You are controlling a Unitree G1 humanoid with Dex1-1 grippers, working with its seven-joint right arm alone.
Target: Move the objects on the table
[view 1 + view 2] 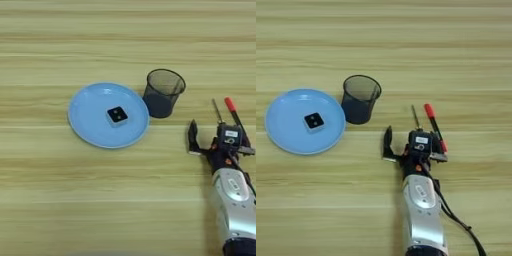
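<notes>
Near table right edge, pincer beside screwdriver.

head stereo pair, looking down, sharing table

You get bright, even light on the table; shadows are soft and short, the pictures slightly soft throughout, with no strong glare.

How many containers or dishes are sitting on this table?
2: a blue plate on the left, holding a small black block, and a dark mesh cup standing just right of it.
</notes>
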